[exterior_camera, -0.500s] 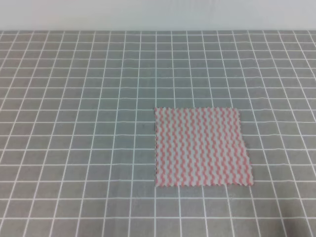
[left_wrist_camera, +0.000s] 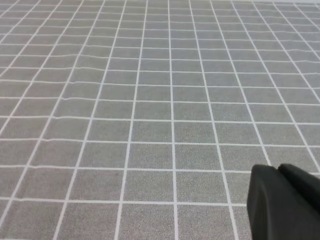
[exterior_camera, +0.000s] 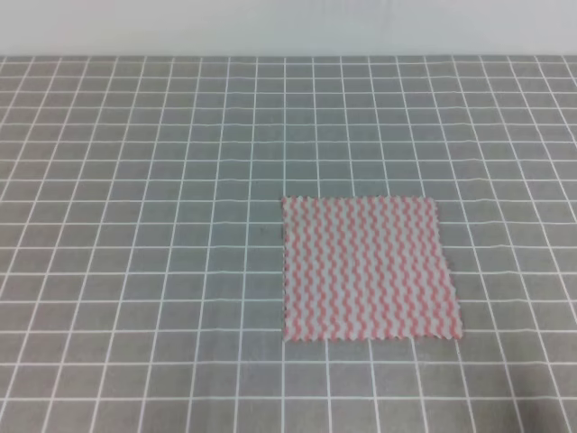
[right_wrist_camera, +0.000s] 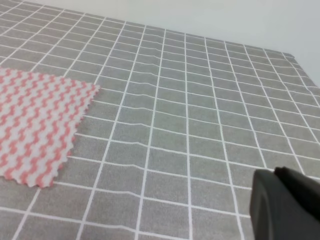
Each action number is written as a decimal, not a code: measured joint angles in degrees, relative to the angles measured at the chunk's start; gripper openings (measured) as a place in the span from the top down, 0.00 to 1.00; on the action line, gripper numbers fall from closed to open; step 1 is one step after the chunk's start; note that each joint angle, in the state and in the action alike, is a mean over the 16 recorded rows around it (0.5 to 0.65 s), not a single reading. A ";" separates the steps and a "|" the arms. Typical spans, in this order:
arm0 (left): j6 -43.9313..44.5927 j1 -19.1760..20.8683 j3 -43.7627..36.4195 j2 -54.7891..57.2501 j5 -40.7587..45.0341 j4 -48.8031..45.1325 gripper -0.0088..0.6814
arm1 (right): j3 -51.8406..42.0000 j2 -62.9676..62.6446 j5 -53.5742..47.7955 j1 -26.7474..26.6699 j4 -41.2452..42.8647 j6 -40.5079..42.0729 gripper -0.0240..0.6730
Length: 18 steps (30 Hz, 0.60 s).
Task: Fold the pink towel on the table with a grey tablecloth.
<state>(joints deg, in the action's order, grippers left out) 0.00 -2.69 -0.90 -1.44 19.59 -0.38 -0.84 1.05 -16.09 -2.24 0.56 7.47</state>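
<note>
The pink towel (exterior_camera: pixel 365 267) lies flat and unfolded on the grey tablecloth (exterior_camera: pixel 144 225), right of centre in the exterior high view. Part of it also shows at the left of the right wrist view (right_wrist_camera: pixel 35 125), with its frayed edge toward the camera. No gripper appears in the exterior high view. A black part of the left gripper (left_wrist_camera: pixel 282 205) shows at the bottom right of the left wrist view, over bare cloth. A black part of the right gripper (right_wrist_camera: pixel 285 205) shows at the bottom right of the right wrist view, well right of the towel. Neither view shows the fingers' gap.
The grey tablecloth with white grid lines fills all views, with slight wrinkles (right_wrist_camera: pixel 150 120). A pale wall (exterior_camera: pixel 288 27) runs along the table's far edge. The table's right corner (right_wrist_camera: pixel 295 60) shows in the right wrist view.
</note>
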 joint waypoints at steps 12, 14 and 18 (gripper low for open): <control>0.00 -0.04 0.23 0.33 0.11 0.01 0.99 | 0.09 0.05 0.00 -0.01 0.18 0.00 0.99; 0.00 -0.04 0.23 0.34 0.17 0.01 0.99 | 0.09 0.05 0.04 -0.01 0.09 0.00 0.99; 0.00 -0.05 0.08 0.15 0.06 0.00 0.99 | 0.09 0.08 0.13 -0.01 -1.12 0.00 0.99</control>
<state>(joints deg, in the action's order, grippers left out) 0.00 -2.74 -0.82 -1.28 19.65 -0.38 -0.75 1.13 -15.96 -2.25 -0.56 7.46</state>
